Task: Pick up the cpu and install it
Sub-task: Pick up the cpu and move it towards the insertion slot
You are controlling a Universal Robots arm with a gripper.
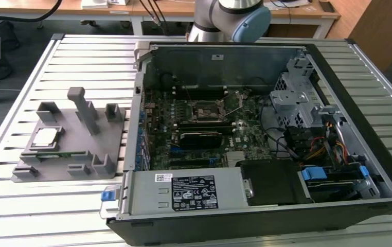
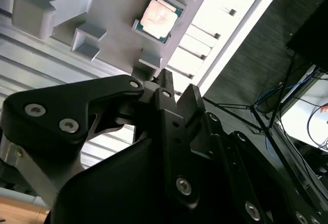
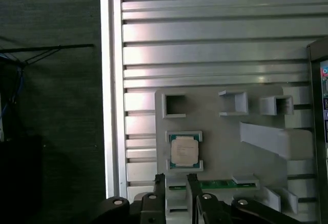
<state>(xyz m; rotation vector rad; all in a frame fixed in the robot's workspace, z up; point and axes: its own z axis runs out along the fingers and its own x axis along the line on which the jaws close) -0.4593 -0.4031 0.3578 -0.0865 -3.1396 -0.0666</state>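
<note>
- The cpu (image 3: pixel 184 150) is seen in both wrist views (image 2: pixel 158 16), lying flat in a framed recess of the grey holder block (image 3: pixel 225 147), close to the block's edge that faces the table's (image 1: pixel 79 56) outer edge.
- The gripper (image 3: pixel 176 183) is held above the block, apart from the chip. A gap is seen between its fingers and nothing is held.
- A slip is judged the main risk, since the chip is thin and flat and the recess walls leave little of its rim exposed. If the fingers are set off-centre, it could tilt or be dropped.
- The fingers could be caught on the recess frame or on the green strip (image 3: pixel 220 184) just beside it, and the block shifted on the table.
- The socket (image 1: pixel 206 109) sits deep inside the open computer case (image 1: pixel 360 154), well apart from the block. Damage to the socket is judged likely if the chip is turned in the grasp and seated askew.
</note>
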